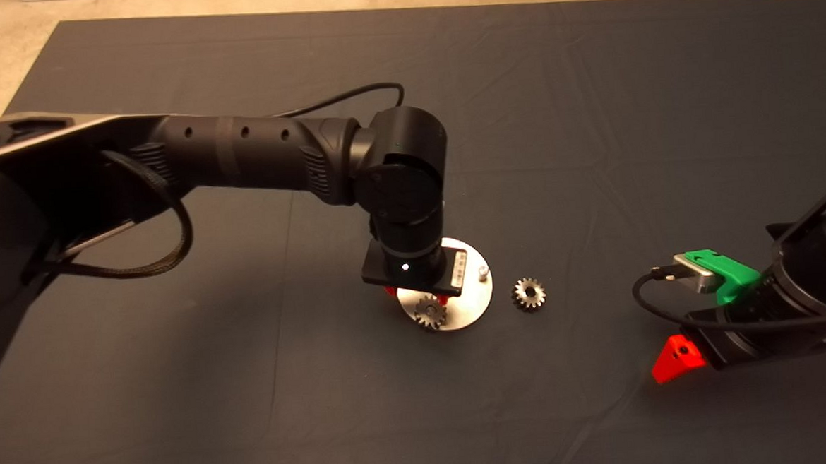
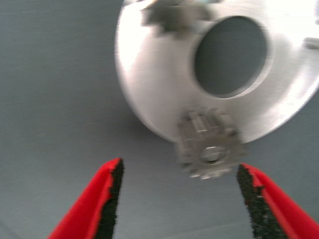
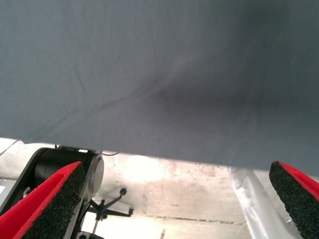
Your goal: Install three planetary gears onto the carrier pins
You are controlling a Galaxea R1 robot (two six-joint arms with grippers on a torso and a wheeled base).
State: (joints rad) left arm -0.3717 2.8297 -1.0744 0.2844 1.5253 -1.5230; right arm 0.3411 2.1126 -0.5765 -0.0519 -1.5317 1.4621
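A: Status of the gears?

B: One small silvery toothed metal gear (image 2: 211, 149) sat on a pin at the rim of the flat round silver-white disc (image 2: 149, 84) with the big centre hole. A second gear (image 2: 172, 17) was blurred at the disc's far edge in the left wrist view, so I couldn't tell whether it was seated. A third silvery gear (image 1: 529, 294) lay loose on the dark mat surface (image 1: 590, 109), just beside the disc.

A: Pins left?

B: One short silvery peg (image 1: 483, 272) stood bare near the rim, on the side toward the loose gear. I'd judge one done, maybe two, and at least one to go.

A: Claws?

B: The left claw (image 2: 179, 199) hung over the disc's near edge, red fingers (image 2: 102, 196) part open either side of the seated gear, touching nothing. The right claw (image 3: 174, 204) was moving at the mat's lower right, wide open and empty.
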